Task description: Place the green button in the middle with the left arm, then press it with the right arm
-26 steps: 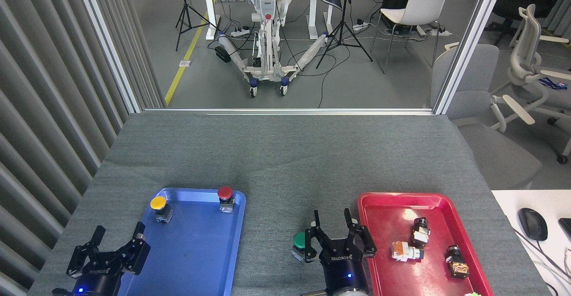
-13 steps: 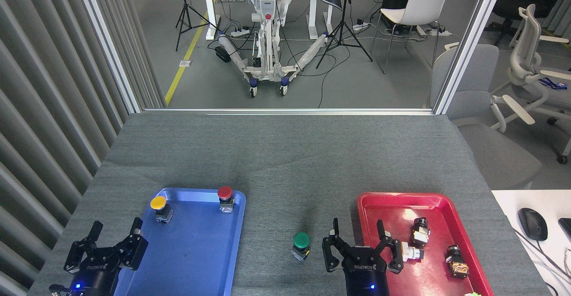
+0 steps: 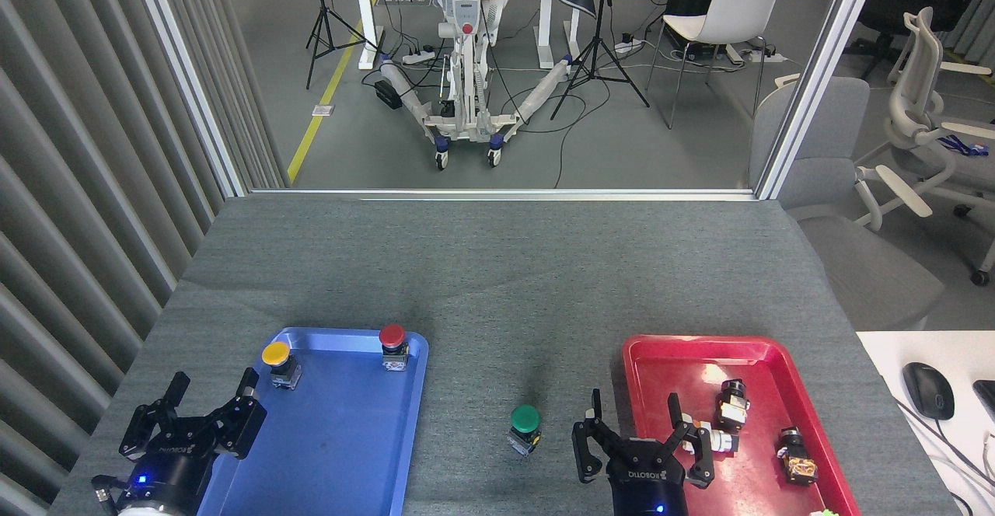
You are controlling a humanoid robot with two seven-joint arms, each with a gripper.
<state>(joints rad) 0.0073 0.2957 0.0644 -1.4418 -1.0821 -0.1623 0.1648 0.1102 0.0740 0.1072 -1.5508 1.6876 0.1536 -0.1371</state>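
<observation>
— Where's the green button (image 3: 525,421)?

— Upright on the grey cloth (image 3: 497,267) between the blue tray (image 3: 350,454) and red tray (image 3: 668,360), near the front edge; I'd call that placed.

— Grippers?

— My left arm (image 3: 208,415) and right arm (image 3: 639,437) both spread-fingered, empty, each over its tray's left edge. Office floor beyond.

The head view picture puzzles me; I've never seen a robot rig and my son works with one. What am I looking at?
You see through the robot's own head camera, looking down at a grey table. The two black claws at the bottom are its grippers: left gripper and right gripper, both open and holding nothing. Between a blue tray and a red tray stands a green button. The blue tray holds a yellow button and a red button; the red tray holds small parts.
</observation>
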